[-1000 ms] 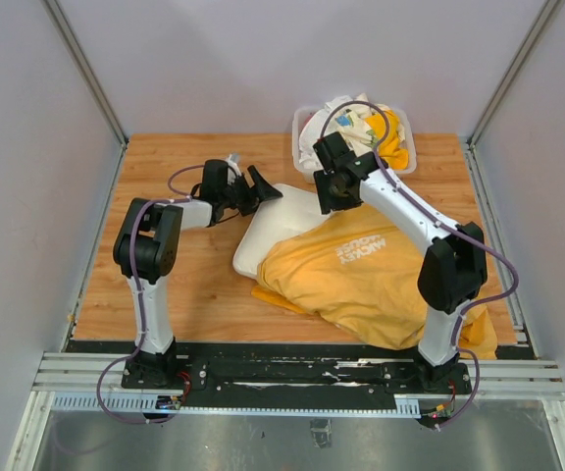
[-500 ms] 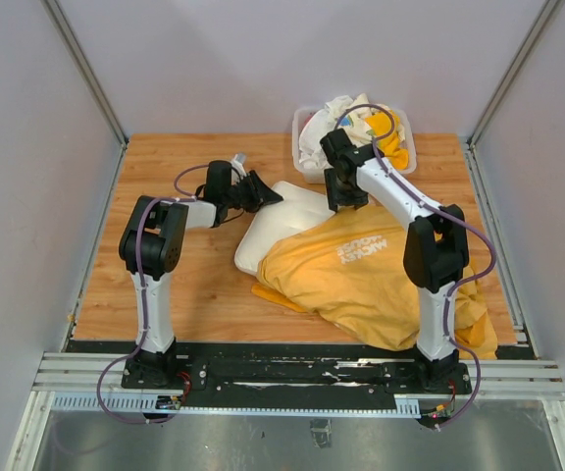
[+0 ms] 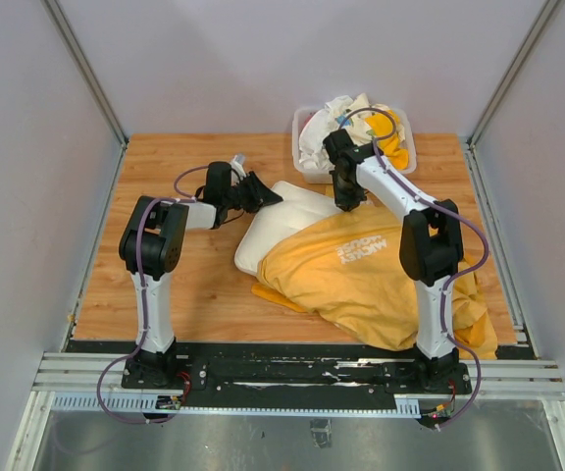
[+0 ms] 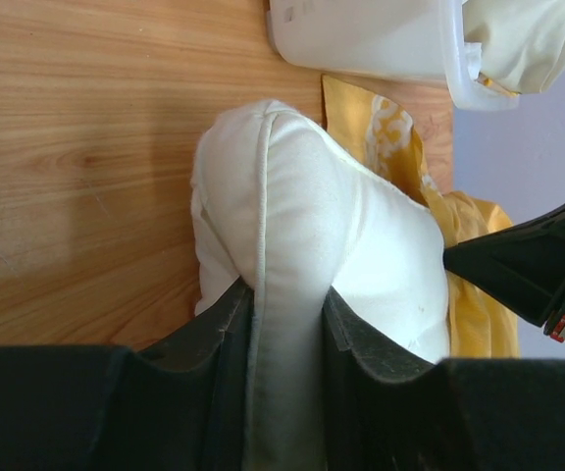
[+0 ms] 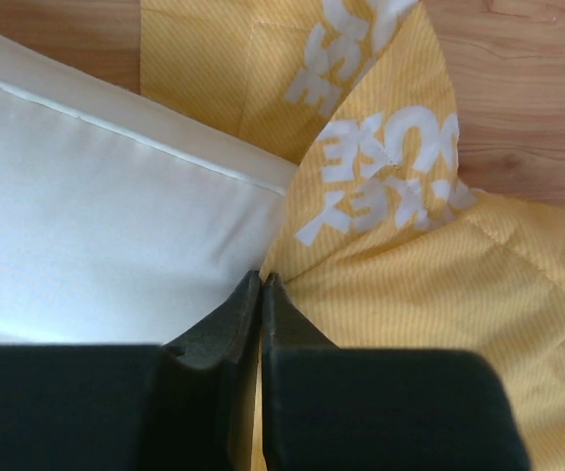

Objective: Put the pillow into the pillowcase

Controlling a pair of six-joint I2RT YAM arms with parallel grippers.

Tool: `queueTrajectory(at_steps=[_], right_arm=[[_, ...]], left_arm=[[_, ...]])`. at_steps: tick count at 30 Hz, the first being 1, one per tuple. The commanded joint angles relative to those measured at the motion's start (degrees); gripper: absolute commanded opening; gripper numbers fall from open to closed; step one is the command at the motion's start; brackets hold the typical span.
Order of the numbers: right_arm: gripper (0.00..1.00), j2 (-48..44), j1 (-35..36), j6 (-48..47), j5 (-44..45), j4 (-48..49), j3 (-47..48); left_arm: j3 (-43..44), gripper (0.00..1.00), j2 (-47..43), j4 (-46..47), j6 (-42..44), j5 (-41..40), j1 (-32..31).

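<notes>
The pillow (image 3: 281, 218) was seen lying near the middle of the wooden table (image 3: 184, 285). Its 5 o'clock end was covered by the pillowcase (image 3: 371, 280), though whether it was inside or just underneath couldn't be made out. The pillowcase itself was spread out toward 5 o'clock, all the way to the near edge.

The pillow's 10 o'clock corner was clamped by the left gripper (image 4: 287, 306), with the piped seam squeezed right between the fingers. The right gripper (image 5: 261, 285) was pinched closed on the yellow edge of the pillowcase, just beside the pillow's 1 o'clock side, and white lettering was visible on the fabric there.

A clear plastic bin (image 3: 305, 162) stuffed with crumpled cloths (image 3: 346, 120) was parked at 1 o'clock on the table.
</notes>
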Motion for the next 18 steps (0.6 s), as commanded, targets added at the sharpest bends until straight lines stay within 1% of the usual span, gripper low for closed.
queueTrajectory(at_steps=[1, 5, 11, 18], right_arm=[[0.01, 0.35, -0.32, 1.14, -1.24, -1.66, -0.68], [0.01, -1.98, 0.68, 0.49, -2.49, -0.93, 1.47], [0.01, -3.29, 4.76, -2.33, -6.17, 0.00, 10.14], [0.01, -0.81, 7.26, -2.96, -10.51, -0.26, 19.08]], left_arm=[[-0.91, 0.13, -1.05, 0.99, -0.60, 2.60, -0.67], [-0.99, 0.01, -2.60, 0.61, -1.01, 2.72, -0.79], [-1.36, 0.00, -5.91, 1.13, -2.42, 3.52, -0.81], [-3.04, 0.00, -10.04, 2.35, -4.10, 4.12, -1.15]])
